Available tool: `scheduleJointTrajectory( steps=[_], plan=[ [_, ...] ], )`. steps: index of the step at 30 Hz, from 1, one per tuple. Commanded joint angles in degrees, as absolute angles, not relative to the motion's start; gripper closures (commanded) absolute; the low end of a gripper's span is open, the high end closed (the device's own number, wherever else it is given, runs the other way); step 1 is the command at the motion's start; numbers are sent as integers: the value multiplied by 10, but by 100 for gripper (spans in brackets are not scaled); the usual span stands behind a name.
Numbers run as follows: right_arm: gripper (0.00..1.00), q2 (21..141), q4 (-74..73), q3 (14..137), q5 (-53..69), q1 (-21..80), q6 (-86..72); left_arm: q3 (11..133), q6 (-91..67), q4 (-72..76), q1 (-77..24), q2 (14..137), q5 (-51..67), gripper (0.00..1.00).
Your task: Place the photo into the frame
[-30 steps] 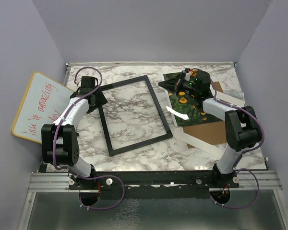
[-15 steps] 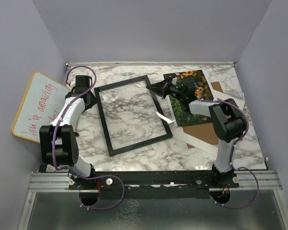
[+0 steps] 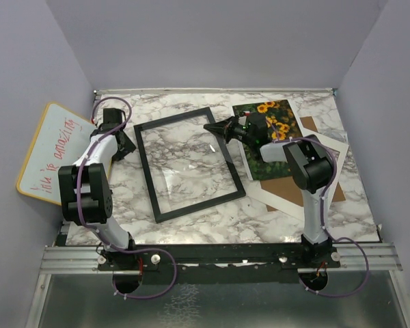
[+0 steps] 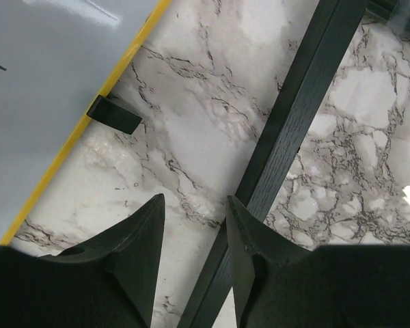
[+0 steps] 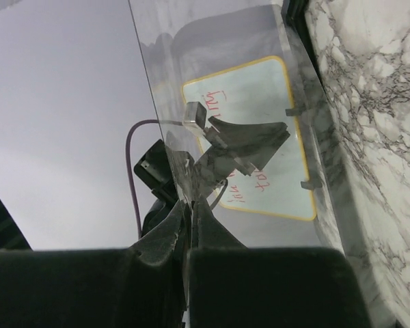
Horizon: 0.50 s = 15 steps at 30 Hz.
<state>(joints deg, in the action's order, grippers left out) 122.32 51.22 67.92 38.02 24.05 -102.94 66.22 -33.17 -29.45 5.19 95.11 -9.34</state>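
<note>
The black frame [image 3: 198, 203] lies flat in the middle of the marble table. The sunflower photo [image 3: 270, 119] lies face up to its right, partly under my right arm. My right gripper [image 3: 209, 128] hovers at the frame's far right corner. In the right wrist view it [image 5: 193, 201] is shut on the edge of a clear pane [image 5: 212, 82], which slopes down from the fingers. My left gripper [image 3: 128, 149] is at the frame's left side. There it [image 4: 195, 198] is open, its right finger over the frame's rail [image 4: 294, 116], its left over bare marble, holding nothing.
A yellow-rimmed whiteboard [image 3: 51, 154] with red writing leans off the table's left edge, close to my left gripper, with a black clip [image 4: 114, 114] on its rim. A brown backing board [image 3: 294, 188] and a white mat [image 3: 287, 203] lie under and beside the photo.
My right gripper has swung left from above the photo to the frame's far right corner, carrying the pane. My left gripper's jaws have narrowed beside the frame's left rail.
</note>
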Motion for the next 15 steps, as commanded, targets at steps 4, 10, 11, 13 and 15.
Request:
scheduleJointTrajectory(
  steps=[4, 10, 11, 13, 15],
  plan=[
    [99, 1248, 544, 685, 360, 247, -1060, 662, -330, -277, 61, 972, -48, 58],
    [99, 1241, 527, 692, 363, 246, -1076, 657, -329, -263, 62, 987, -26, 60],
    [99, 1239, 518, 691, 365, 246, -1083, 657, -329, -260, 62, 990, -22, 60],
    [99, 1233, 512, 689, 366, 247, -1093, 656, -327, -255, 62, 994, -15, 61],
    [99, 1226, 502, 689, 367, 247, -1101, 656, -326, -252, 62, 999, -11, 62]
  ],
)
